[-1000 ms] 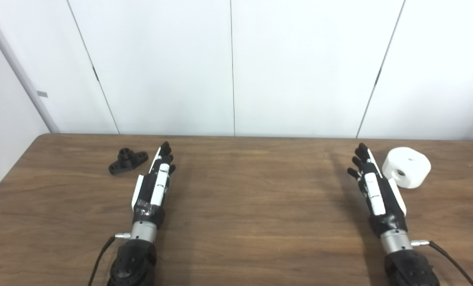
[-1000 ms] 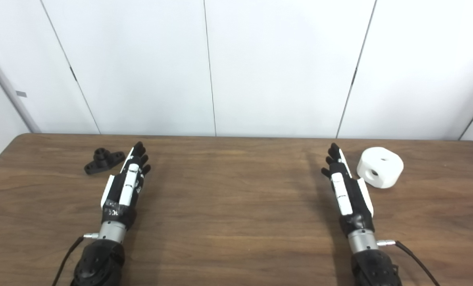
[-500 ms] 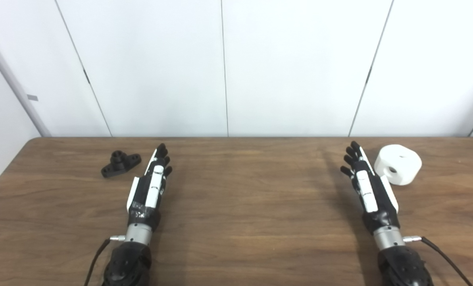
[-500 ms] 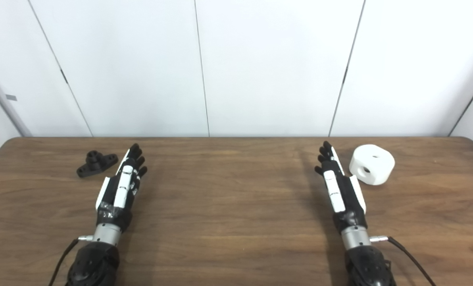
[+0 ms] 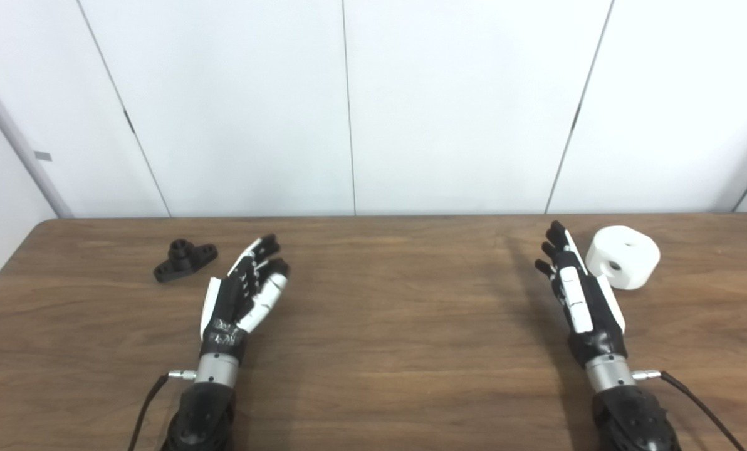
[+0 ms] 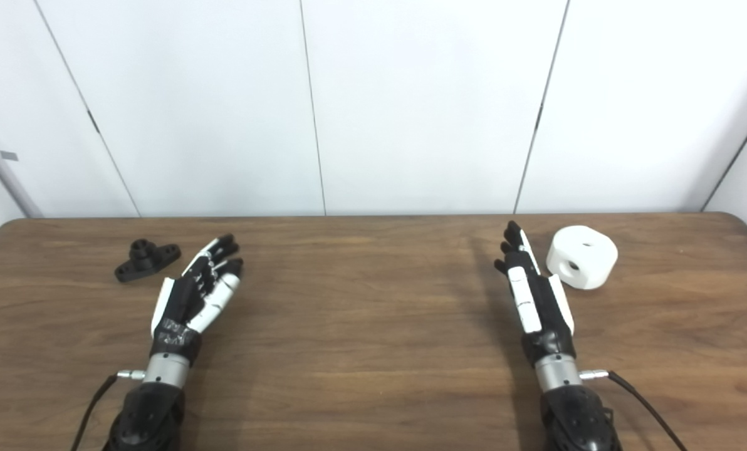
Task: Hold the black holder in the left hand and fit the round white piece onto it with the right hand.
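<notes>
- On our wooden surface, the black holder looks light and rigid; we'd grip its flat base.
- Our left hand and right hand are spread, empty.

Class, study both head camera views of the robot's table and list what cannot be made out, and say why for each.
- Far side of the round white piece: turned away in both views.
- How deep its side hole goes: too dark and small.
- Underside of the black holder: rests on the table.
- The holder's fine detail: too small and dark.
- Palm of the right hand: faces away from both cameras.
- Both forearms: cut off by the bottom edge.
</notes>
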Motion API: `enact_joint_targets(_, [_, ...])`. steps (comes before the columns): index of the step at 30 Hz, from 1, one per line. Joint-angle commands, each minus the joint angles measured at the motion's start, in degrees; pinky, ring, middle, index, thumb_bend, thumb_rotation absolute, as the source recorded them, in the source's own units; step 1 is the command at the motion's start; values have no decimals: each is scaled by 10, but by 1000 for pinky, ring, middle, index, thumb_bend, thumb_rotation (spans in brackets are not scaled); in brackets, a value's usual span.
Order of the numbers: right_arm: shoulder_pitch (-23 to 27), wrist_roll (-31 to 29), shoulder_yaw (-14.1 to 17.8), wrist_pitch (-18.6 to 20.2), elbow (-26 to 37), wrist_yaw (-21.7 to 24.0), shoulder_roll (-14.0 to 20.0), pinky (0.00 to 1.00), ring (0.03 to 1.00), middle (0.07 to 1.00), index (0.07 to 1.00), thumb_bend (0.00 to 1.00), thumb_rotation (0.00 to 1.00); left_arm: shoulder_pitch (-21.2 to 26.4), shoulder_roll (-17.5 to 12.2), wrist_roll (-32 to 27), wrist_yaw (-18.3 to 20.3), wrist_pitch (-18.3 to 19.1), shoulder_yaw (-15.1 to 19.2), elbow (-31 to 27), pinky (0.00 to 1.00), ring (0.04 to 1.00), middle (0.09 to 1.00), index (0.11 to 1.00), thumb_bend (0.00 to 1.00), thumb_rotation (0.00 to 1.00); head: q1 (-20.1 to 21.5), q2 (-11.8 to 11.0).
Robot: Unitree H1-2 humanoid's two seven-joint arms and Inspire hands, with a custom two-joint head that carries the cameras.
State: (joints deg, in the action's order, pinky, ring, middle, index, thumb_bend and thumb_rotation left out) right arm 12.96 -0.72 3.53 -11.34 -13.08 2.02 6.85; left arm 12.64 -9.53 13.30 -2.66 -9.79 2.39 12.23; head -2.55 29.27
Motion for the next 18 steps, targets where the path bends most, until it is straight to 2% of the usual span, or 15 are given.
enact_joint_targets(1, [-28,-7,-3,-7,-22,1,-11,926,975,997,996,314,1000,-1,-31,46,-22,4,1,-30,707,735,757,777,739,120,-2,2])
enact_joint_targets(7, [-30,-3,-6,-2,-15,-2,-14,921,974,991,991,299,1000,-4,-80,95,-18,27,3,-73,683,741,754,747,785,133,-2,3])
enact_joint_targets(10, [-31,-3,-7,-1,-13,-1,-16,923,972,991,991,296,1000,-8,-103,100,-23,19,13,-82,670,738,753,738,790,162,-3,2])
enact_joint_targets(18, [-29,-2,-6,-3,-20,-2,-16,922,967,986,988,311,1000,-7,-118,79,-49,-5,59,-84,708,756,764,739,777,189,-13,-1])
